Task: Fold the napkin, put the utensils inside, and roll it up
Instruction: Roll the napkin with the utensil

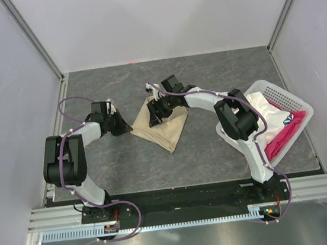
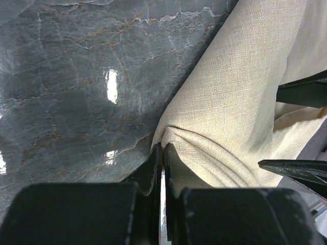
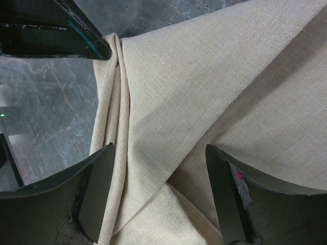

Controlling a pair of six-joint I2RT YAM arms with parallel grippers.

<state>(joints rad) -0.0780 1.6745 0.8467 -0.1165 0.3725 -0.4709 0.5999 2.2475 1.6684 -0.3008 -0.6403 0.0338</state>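
Note:
The beige napkin (image 1: 165,128) lies bunched and partly folded on the grey table. My left gripper (image 1: 123,125) is shut on the napkin's left corner; in the left wrist view its jaws (image 2: 163,151) pinch the cloth (image 2: 230,102). My right gripper (image 1: 155,114) is open over the napkin's upper part. In the right wrist view its gripper (image 3: 161,191) straddles a fold of the napkin (image 3: 204,76) without closing on it. The left gripper's tip (image 3: 76,35) shows at the top left of that view. The utensil is out of view.
A white perforated basket (image 1: 285,92) stands at the right, holding a white cloth (image 1: 262,110) and a pink-red cloth (image 1: 285,132). White walls and metal posts close in the table on three sides.

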